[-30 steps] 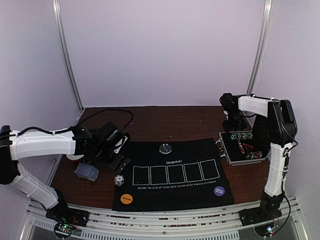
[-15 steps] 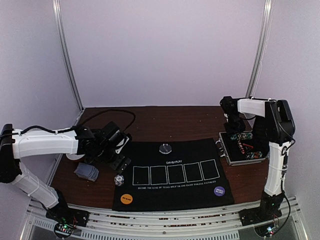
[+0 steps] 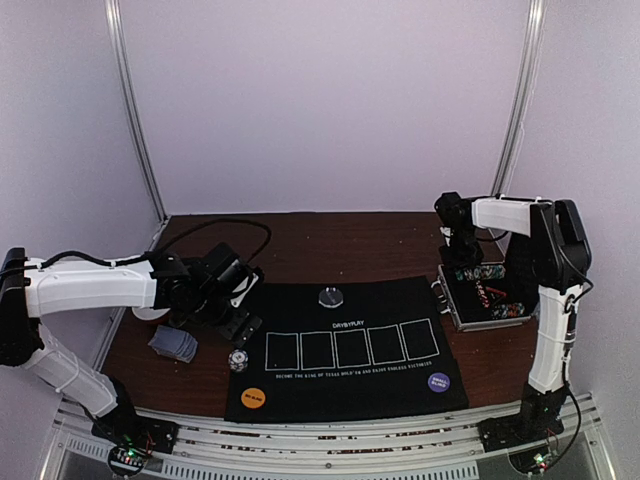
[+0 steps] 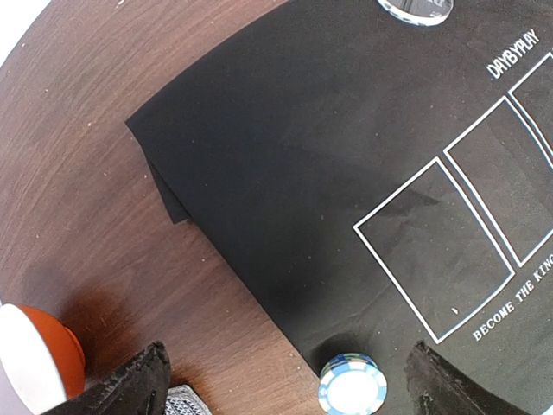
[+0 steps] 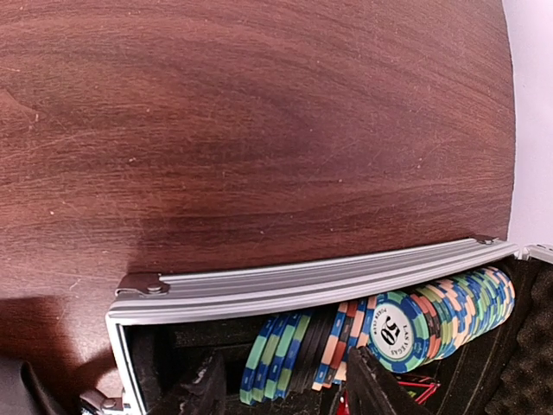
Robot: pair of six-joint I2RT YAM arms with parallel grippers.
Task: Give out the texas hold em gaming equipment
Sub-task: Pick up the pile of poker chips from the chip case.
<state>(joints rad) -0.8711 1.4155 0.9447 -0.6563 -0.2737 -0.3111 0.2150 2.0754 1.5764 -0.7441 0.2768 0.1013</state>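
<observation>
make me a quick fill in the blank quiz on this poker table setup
1. The black mat carries ___ white card outlines.
2. The purple disc lies at the mat's near ___ corner.
3. The left hand has its jaws wide ___, with a blue-and-white chip stack below.
4. The right hand hangs over the silver case, which holds a row of striped ___.
Missing words: five; right; open; chips

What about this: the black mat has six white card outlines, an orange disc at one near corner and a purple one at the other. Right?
Not quite: the top view shows five outlines on the mat, not six. The orange disc and purple disc do sit at its near corners.
</observation>
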